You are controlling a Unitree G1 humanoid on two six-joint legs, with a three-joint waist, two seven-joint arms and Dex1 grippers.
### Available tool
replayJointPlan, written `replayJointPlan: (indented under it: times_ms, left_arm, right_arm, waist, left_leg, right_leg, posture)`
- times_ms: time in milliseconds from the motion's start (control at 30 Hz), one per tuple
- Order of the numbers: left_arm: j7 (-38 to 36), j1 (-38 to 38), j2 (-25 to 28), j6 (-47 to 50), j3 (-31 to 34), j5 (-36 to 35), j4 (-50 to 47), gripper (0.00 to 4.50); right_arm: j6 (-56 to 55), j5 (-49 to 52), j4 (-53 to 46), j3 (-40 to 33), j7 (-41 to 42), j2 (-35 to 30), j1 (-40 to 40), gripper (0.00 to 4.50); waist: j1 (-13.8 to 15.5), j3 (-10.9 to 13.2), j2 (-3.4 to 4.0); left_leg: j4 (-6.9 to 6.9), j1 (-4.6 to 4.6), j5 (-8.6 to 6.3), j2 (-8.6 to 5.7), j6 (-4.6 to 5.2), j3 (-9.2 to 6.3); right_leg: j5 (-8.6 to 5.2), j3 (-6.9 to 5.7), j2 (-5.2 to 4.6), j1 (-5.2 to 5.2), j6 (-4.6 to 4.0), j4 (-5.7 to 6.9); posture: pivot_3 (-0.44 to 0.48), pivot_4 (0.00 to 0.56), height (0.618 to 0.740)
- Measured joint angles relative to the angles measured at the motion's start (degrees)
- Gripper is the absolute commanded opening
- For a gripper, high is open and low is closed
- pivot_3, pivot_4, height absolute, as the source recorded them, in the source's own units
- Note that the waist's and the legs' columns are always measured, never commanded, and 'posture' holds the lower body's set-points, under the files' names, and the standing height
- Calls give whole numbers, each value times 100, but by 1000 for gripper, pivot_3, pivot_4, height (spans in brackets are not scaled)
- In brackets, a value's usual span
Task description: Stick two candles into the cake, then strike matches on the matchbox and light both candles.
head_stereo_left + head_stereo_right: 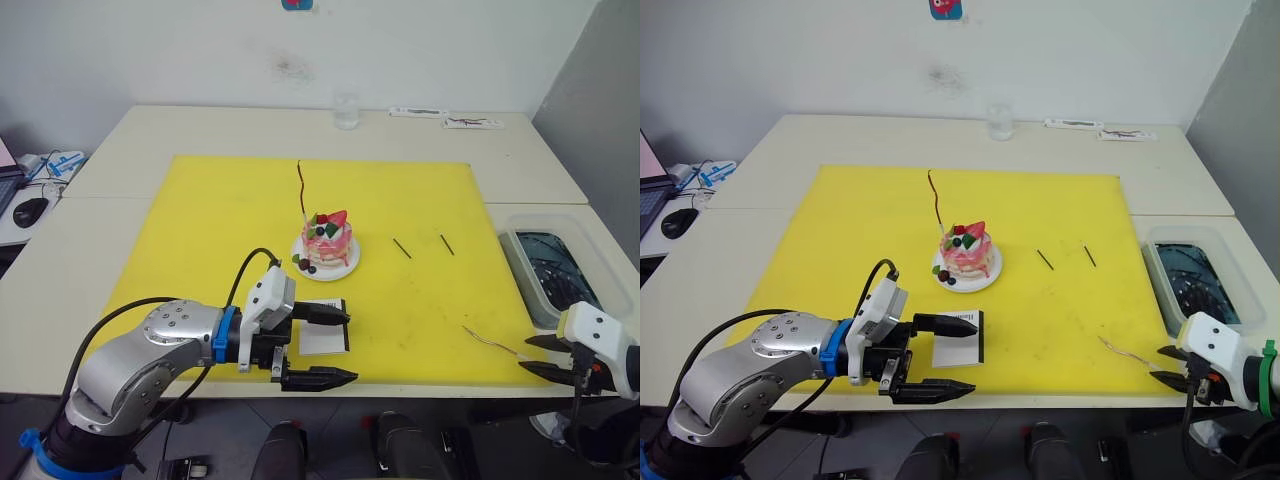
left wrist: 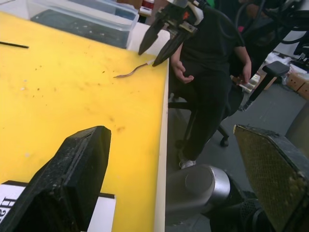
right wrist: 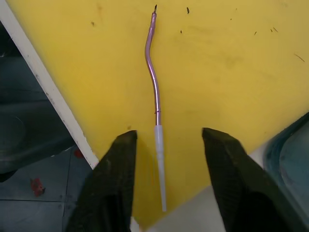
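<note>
The pink cake [image 1: 327, 243] sits on its white plate at the middle of the yellow mat [image 1: 200, 230]. One thin wavy candle [image 1: 301, 190] stands in the cake's far left side. The other candle [image 3: 153, 72] lies flat at the mat's near right corner. Its pale end rests between the fingers of my open right gripper [image 1: 540, 355], untouched by them. Two short dark matches [image 1: 401, 248] [image 1: 447, 244] lie right of the cake. The white matchbox [image 1: 323, 338] lies in front of the cake. My left gripper [image 1: 330, 347] is open, one finger over the box and the other past the table's front edge.
A clear plastic container [image 1: 550, 275] stands off the mat at the right. A glass [image 1: 346, 110] and flat packets [image 1: 445, 117] lie at the table's back. A mouse [image 1: 30, 211] sits far left. A person in black [image 2: 207, 72] sits beyond the table's near edge.
</note>
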Motion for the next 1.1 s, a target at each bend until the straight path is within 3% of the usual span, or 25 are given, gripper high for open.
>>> replayJointPlan:
  times_ms: [233, 500, 667, 1100]
  left_arm:
    - [-334, -188, 40, -889, -474, 875, -113, 4500]
    - [-499, -246, -4, -1770, -979, 1753, -152, 4500]
    - [-476, -215, -22, -1857, -1106, 1938, -171, 4500]
    - [-260, -63, -171, -1857, -1274, 2063, -289, 4500]
  right_arm:
    - [766, 100, -598, -240, 248, -660, -167, 3182]
    - [2660, 197, -1159, 474, -36, -1639, -909, 3182]
    - [2618, 150, -1071, 1135, 83, -2027, -1136, 3182]
    - [2312, -86, -600, 2709, 155, -2048, -2507, 3182]
  waist:
    - [3, -3, 6]
    - [5, -3, 6]
    - [5, -3, 7]
    - [1, -4, 8]
  left_leg:
    - [0, 1, 0, -2, 0, -1]
    - [0, -1, 0, -2, 0, 0]
    - [-1, -4, 0, -2, 0, 4]
    - [1, 0, 0, -1, 0, 6]
  right_leg:
    - [1, 1, 0, 1, 0, 0]
    - [1, 1, -1, 0, 1, -2]
    - [1, 2, -3, -3, 1, -6]
    - [2, 2, -3, -4, 3, -2]
  posture:
    - [0, 150, 740]
    - [0, 150, 740]
    - [0, 150, 740]
    - [0, 150, 740]
